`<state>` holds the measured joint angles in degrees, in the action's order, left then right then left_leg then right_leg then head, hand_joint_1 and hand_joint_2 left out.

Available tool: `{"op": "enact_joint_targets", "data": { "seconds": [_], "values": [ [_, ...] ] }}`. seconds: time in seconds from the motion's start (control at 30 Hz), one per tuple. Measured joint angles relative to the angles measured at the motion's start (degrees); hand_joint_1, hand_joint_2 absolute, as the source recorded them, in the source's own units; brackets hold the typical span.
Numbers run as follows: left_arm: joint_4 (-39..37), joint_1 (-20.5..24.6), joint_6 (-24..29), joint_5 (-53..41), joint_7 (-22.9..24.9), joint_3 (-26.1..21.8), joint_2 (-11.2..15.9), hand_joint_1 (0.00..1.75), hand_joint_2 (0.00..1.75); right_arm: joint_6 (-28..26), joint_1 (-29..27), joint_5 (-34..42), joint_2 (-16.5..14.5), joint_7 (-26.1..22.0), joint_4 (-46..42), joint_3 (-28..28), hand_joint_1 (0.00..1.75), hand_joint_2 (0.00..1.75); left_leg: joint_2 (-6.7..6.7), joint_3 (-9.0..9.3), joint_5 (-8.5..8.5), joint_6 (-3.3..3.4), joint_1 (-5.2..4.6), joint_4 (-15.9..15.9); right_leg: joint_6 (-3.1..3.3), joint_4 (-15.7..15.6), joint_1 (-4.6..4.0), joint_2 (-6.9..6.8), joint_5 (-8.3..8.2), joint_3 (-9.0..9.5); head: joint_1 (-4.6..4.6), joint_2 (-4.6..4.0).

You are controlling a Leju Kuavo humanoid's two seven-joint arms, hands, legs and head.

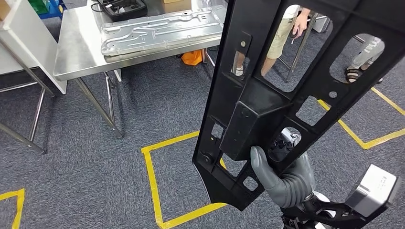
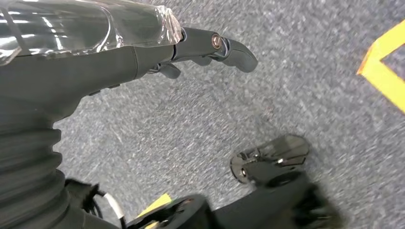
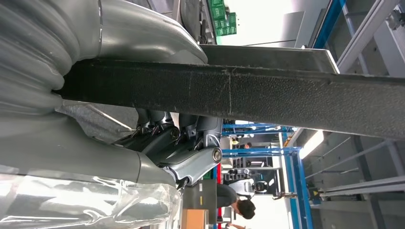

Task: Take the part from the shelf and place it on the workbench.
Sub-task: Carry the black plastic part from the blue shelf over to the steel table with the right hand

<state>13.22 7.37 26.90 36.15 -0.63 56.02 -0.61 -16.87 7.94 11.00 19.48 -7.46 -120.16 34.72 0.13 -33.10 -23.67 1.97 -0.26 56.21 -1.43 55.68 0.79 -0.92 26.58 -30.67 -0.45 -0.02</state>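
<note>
Head view: right hand (image 1: pixel 286 179) at about 5 o'clock grips the lower end of the part (image 1: pixel 282 90), a long black plastic frame with cutouts and a boxy block in the middle. Thumb lies across the front face, fingers wrap behind the bar. The part stands tilted, running from 6 o'clock up to 1 o'clock, held in the air above the floor (image 1: pixel 119 181), not touching the tabletop (image 1: pixel 76 52).

Tabletop is steel, at 11 o'clock, well apart from the part. On it lies a stamped metal panel (image 1: pixel 162 31), with a black case (image 1: pixel 123 8) behind it at 11 o'clock. An orange object (image 1: pixel 192 57) sits under the tabletop edge. Yellow tape lines (image 1: pixel 152 176) mark squares on the grey carpet floor. Through the part's cutouts, a person's legs (image 1: pixel 279 38) at 1 o'clock and sandaled feet (image 1: pixel 356 72) at 2 o'clock.

Right wrist view: the right hand (image 3: pixel 157 138) clamps the black textured bar of the part (image 3: pixel 267 98), thumb on one side, dark fingers on the other.

Left wrist view: left hand (image 2: pixel 143 52) hangs over the carpet floor (image 2: pixel 286 109), holds nothing, fingers loosely extended and apart.
</note>
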Motion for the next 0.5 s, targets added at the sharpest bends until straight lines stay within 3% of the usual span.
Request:
{"op": "enact_joint_targets", "data": {
  "seconds": [0.1, 0.17, 0.27, 0.3, 0.33, 0.37, 0.43, 0.5],
  "values": [
    [0.00, 0.23, 0.22, 0.19, -0.07, 0.00, -0.02, 0.00, 1.75, 0.00, 0.01, 0.38, -0.11, -0.36, 0.01, -0.05, 1.75, 1.75, -0.19, 0.45, 0.09, 0.60, -0.31, -1.32, -0.88, -0.17, 0.07, -0.14, 0.23, 0.09, 0.02, 0.01],
    [0.00, 0.26, 0.36, 0.28, -0.07, -0.01, -0.09, 0.00, 1.75, 0.00, 0.04, 0.44, -0.15, -0.53, 0.01, -0.20, 1.75, 1.75, -0.39, 0.96, 0.32, 1.19, -0.06, -1.87, -1.34, 1.63, 0.14, 0.01, 1.50, -0.51, 0.07, 0.01],
    [0.00, 0.34, 0.50, 0.36, -0.07, -0.04, -0.16, 0.00, 1.75, 0.00, -0.05, 0.50, -0.20, -0.61, 0.03, -0.32, 1.75, 1.75, -0.56, 1.41, 0.27, 1.84, -0.01, -2.08, -1.64, 12.58, 0.14, 0.25, 6.53, -5.90, 0.22, 0.01],
    [0.00, 0.30, 0.50, 0.38, -0.06, -0.05, -0.19, 0.00, 1.75, 0.00, -0.10, 0.51, -0.20, -0.61, 0.05, -0.32, 1.75, 1.75, -0.65, 1.46, 0.22, 1.91, -0.04, -2.07, -1.72, 15.86, 0.15, 0.25, 7.45, -7.77, 0.24, 0.01],
    [0.00, 0.25, 0.49, 0.40, -0.05, -0.05, -0.21, 0.00, 1.75, 0.00, -0.14, 0.52, -0.20, -0.60, 0.07, -0.32, 1.75, 1.75, -0.78, 1.50, 0.17, 1.95, -0.06, -2.05, -1.77, 17.20, 0.16, 0.25, 7.26, -8.76, 0.25, 0.01],
    [0.00, 0.21, 0.47, 0.42, -0.04, -0.05, -0.27, 0.00, 1.75, 0.00, -0.14, 0.52, -0.20, -0.60, 0.08, -0.32, 1.75, 1.75, -0.95, 1.58, 0.13, 1.94, -0.03, -2.04, -1.77, 16.08, 0.18, 0.25, 5.93, -8.55, 0.25, 0.00],
    [0.00, 0.20, 0.44, 0.44, -0.02, -0.05, -0.44, 0.00, 1.75, 0.02, -0.11, 0.52, -0.21, -0.60, 0.08, -0.32, 1.75, 1.75, -1.36, 1.85, -0.06, 1.73, 0.04, -1.99, -1.69, 8.18, 0.24, 0.35, 1.49, -5.14, 0.26, 0.00],
    [0.00, 0.20, 0.44, 0.45, -0.01, -0.05, -0.56, 0.00, 1.75, 0.10, -0.05, 0.53, -0.25, -0.60, 0.08, -0.32, 1.75, 1.75, -1.65, 1.90, -0.39, 1.25, -0.16, -1.77, -1.39, 1.33, 0.20, 0.59, -1.19, -2.02, 0.25, 0.00]
  ]
}}
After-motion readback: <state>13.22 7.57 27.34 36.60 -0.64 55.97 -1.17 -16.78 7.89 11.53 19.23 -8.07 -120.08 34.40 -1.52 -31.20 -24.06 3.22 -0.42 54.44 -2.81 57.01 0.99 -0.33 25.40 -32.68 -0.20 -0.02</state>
